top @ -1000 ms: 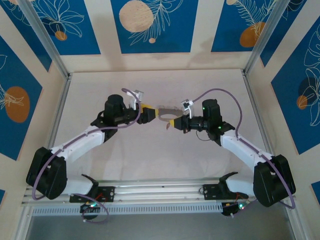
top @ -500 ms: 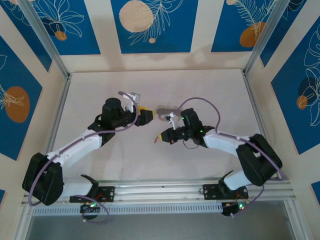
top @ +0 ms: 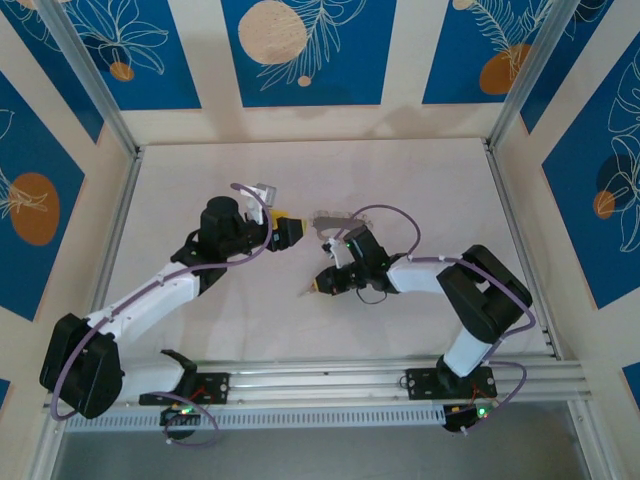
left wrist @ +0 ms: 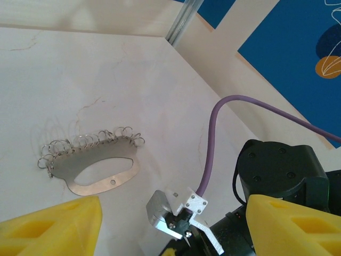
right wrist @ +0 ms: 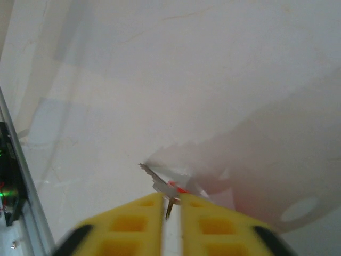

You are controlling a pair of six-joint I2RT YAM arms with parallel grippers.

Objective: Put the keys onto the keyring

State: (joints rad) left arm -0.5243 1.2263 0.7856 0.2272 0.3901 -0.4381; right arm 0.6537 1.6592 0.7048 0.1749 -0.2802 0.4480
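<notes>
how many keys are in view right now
1: the red-headed key at the tips of the right tool. The keyring by the left tool carries only small rings; more could be hidden.

Under and all around your left claw (top: 296, 228) you have a pale cream table (top: 200, 170) with faint hairline veins, evenly lit and carrying only soft shadows. Beyond the claw the back wall (top: 400, 118) is cream, hung with blue panels (top: 340, 50) bearing white leaf outlines and peach or orange discs; like panels line the side walls (top: 30, 250) out to either side of it, with slanting aluminium posts (top: 85, 75) at the two far corners. Behind the claw, an aluminium rail (top: 320, 385) runs along the table's near edge.
</notes>
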